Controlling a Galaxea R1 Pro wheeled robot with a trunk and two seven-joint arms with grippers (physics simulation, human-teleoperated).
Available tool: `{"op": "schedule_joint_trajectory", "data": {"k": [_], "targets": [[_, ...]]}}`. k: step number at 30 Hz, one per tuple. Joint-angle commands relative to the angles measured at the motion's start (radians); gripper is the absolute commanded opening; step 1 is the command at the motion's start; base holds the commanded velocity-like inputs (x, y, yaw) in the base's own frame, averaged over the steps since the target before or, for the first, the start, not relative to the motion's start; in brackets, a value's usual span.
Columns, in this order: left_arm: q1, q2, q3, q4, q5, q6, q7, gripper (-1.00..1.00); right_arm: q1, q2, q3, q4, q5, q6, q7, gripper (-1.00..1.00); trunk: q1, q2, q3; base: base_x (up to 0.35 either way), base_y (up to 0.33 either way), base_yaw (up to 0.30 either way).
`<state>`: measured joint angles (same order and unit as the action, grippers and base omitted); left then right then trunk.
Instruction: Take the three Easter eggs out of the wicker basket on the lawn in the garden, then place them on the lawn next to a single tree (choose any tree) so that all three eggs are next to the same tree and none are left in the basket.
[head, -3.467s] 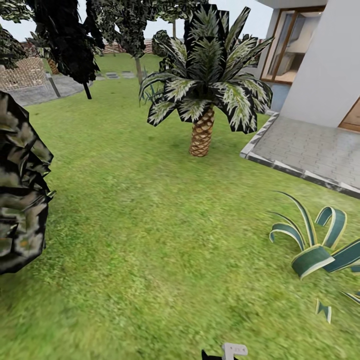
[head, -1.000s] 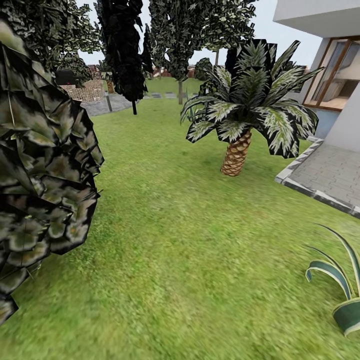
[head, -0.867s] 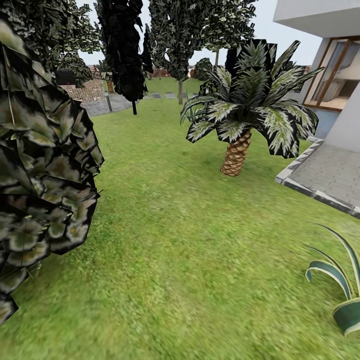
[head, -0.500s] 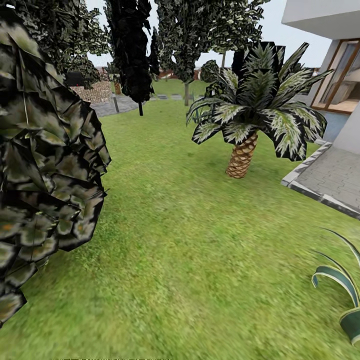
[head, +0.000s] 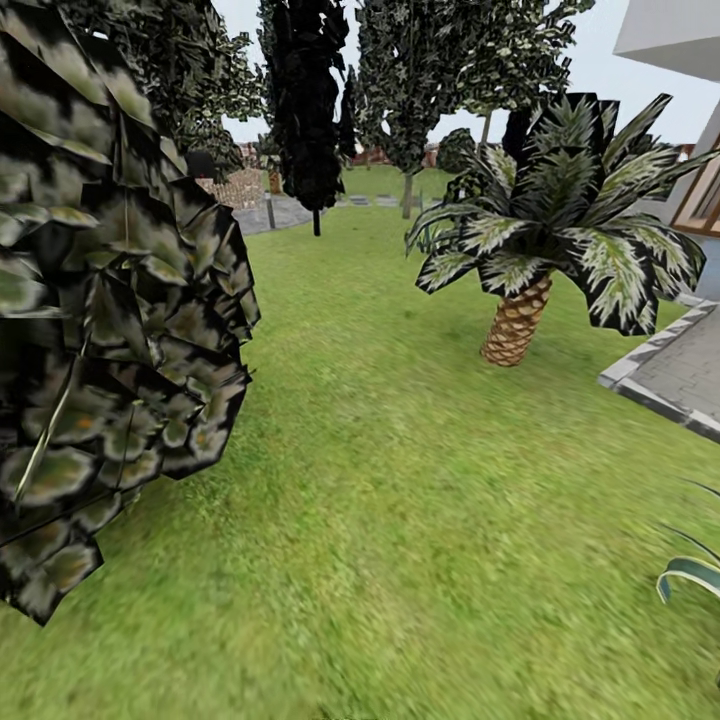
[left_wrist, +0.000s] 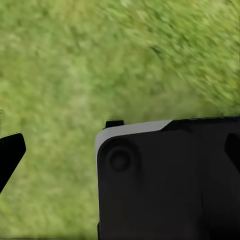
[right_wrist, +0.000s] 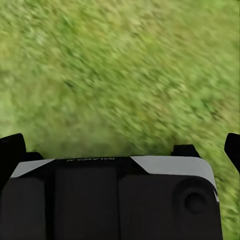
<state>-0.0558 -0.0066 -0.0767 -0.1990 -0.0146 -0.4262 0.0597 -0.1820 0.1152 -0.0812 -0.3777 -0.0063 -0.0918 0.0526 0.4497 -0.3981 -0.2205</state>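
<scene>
The Easter eggs and the wicker basket are out of view. The lawn stretches ahead of me as mottled green grass. A dense, dark, angular tree crown looms close on the left. Farther back stand two trees with thin pale trunks. My left gripper is open over grass, with nothing between its fingers. My right gripper is likewise open over grass and holds nothing. A black and grey part of the robot lies under each gripper.
A short palm with a scaly brown trunk stands right of centre. Grey paving and the white house lie at the right edge. A striped spiky plant pokes in at lower right. Open grass runs between the crown and the palm.
The whole view has shifted, so the camera has moved. The dark crown on the left looms larger. The palm, paving and striped plant have slid right.
</scene>
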Motion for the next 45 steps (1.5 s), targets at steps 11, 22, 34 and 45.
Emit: {"op": "schedule_joint_trajectory", "data": {"k": [11, 22, 34, 45], "targets": [[-0.001, 0.0, -0.008, 0.001, -0.002, -0.003, 0.006, 1.0, -0.001, 0.002, -0.007, 0.002, 0.0, -0.003, 0.005, 1.0, 0.0, -0.002, 0.013, -0.072, 0.0, 0.179], [-0.001, -0.001, -0.008, 0.0, -0.002, -0.003, 0.006, 1.0, -0.001, 0.004, -0.005, 0.016, 0.003, -0.003, 0.004, 1.0, 0.0, -0.002, 0.028, 0.006, 0.0, 0.172], [-0.001, -0.001, -0.008, 0.0, -0.002, -0.003, 0.006, 1.0, -0.001, 0.004, -0.005, 0.017, 0.003, -0.003, 0.004, 1.0, 0.0, -0.002, 0.044, 0.031, 0.03, 0.183], [-0.001, -0.001, -0.008, 0.0, -0.002, -0.003, 0.006, 1.0, -0.001, 0.004, -0.003, 0.017, 0.003, -0.003, 0.004, 1.0, 0.0, -0.002, 0.059, 0.002, 0.07, 0.199]]}}
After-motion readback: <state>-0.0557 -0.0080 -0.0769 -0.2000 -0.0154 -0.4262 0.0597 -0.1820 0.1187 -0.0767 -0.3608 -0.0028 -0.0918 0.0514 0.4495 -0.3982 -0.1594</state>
